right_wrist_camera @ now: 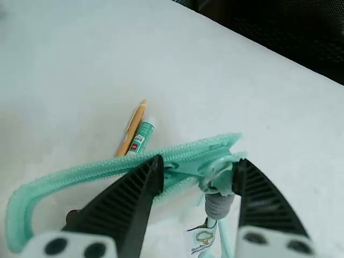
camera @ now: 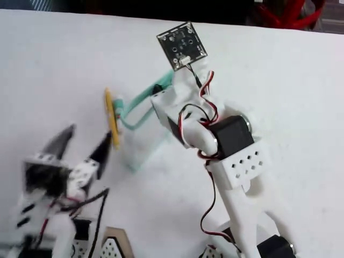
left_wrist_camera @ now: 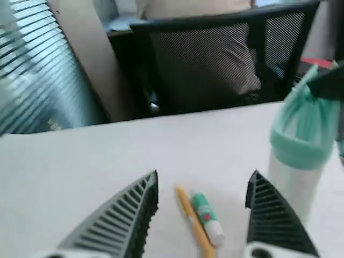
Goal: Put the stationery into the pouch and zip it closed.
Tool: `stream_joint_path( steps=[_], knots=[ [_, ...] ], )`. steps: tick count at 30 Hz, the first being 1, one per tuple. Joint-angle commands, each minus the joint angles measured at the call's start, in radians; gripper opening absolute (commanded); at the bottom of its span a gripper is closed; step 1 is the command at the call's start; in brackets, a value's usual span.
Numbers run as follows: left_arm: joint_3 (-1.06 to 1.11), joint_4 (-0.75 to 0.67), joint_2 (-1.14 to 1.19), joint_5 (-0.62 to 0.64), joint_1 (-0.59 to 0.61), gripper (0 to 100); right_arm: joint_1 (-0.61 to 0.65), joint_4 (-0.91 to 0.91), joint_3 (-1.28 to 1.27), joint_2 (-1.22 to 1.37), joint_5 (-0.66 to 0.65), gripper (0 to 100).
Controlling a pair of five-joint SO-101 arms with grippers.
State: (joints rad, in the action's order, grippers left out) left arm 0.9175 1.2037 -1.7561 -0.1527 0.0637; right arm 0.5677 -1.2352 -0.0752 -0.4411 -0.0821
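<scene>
- Clamping toothed zip edge of mint pouch (right_wrist_camera: 80, 174): our right gripper (right_wrist_camera: 198, 166); pouch stands on white surface (left_wrist_camera: 80, 161).
- Our left gripper (left_wrist_camera: 203, 178), ribbed fingers (left_wrist_camera: 123, 220) apart, above slim yellow pencil (left_wrist_camera: 188, 215) and cylindrical glue stick (left_wrist_camera: 207, 215), beside pouch.

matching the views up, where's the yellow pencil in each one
High view: pencil on the table, left of the pouch.
Left wrist view: pencil framed by the open left gripper.
Right wrist view: pencil on the table beyond the pouch.
Shared landmark: the glue stick lying beside it.
</scene>
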Motion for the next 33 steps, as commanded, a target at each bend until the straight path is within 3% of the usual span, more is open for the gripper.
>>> stream_joint_path(
  steps=[1,4,7,18,24,33],
  knots=[
    [-0.238,0.071,0.016,-0.048,0.108,26,-0.002,-0.005,-0.014,0.004,0.011,20.5],
    [-0.423,0.149,0.019,-0.077,0.133,26,-0.002,-0.025,-0.012,0.004,0.011,20.5],
    [-0.468,0.157,0.094,-0.077,0.136,26,-0.001,-0.027,-0.014,0.004,0.012,20.5],
    [-0.601,0.158,0.998,0.089,0.133,26,-0.001,-0.084,-0.014,0.004,0.012,20.5],
    [-0.772,0.157,1.345,0.213,0.128,26,-0.001,-0.082,-0.025,0.004,0.014,20.5],
    [-0.98,0.149,1.805,0.272,0.045,26,-0.001,-0.074,-0.046,0.005,0.014,20.5]
  ],
)
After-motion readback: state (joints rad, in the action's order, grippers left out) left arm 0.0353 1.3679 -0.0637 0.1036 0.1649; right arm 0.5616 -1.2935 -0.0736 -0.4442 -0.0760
